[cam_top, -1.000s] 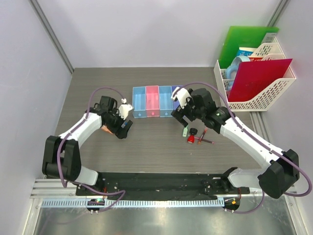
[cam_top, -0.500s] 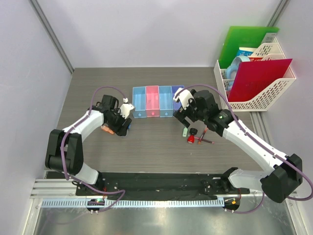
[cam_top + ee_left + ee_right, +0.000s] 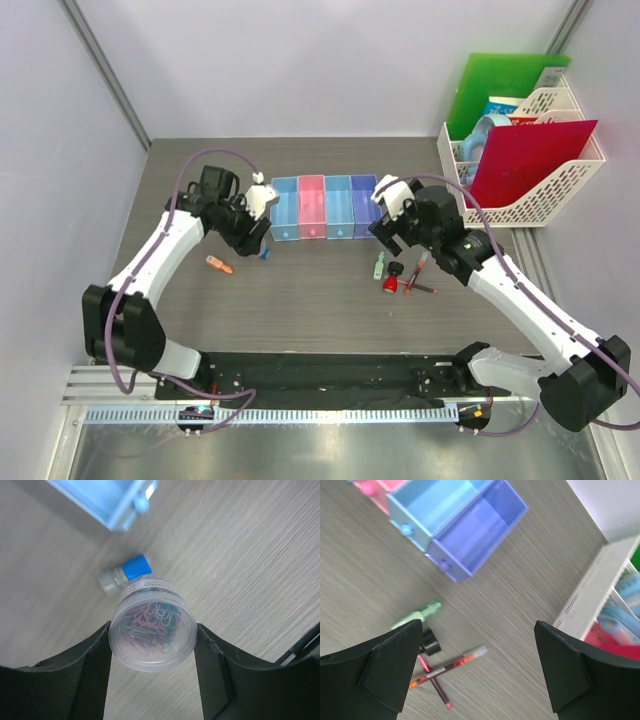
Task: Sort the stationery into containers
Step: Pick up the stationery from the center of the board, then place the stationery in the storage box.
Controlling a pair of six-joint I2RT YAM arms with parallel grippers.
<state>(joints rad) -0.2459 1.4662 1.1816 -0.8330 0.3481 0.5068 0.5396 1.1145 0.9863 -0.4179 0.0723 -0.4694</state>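
Left hand (image 3: 152,645) clamped on a clear paper-clip tub (image 3: 152,622) by the bins (image 3: 338,205); right hand (image 3: 477,630) spread wide above loose stationery.
Both left fingers press the round tub's sides, holding it over the surface (image 3: 320,310) close to the corner of the end light-blue bin (image 3: 107,500), with a small blue-capped piece (image 3: 124,575) lying just past it. An orange piece (image 3: 219,265) lies apart, further left. The right hand, fingers apart and holding nothing, hangs over the green piece (image 3: 417,617), red-black cap (image 3: 430,643) and crossed dark-red pens (image 3: 447,669), near the purple-blue bin (image 3: 475,535).
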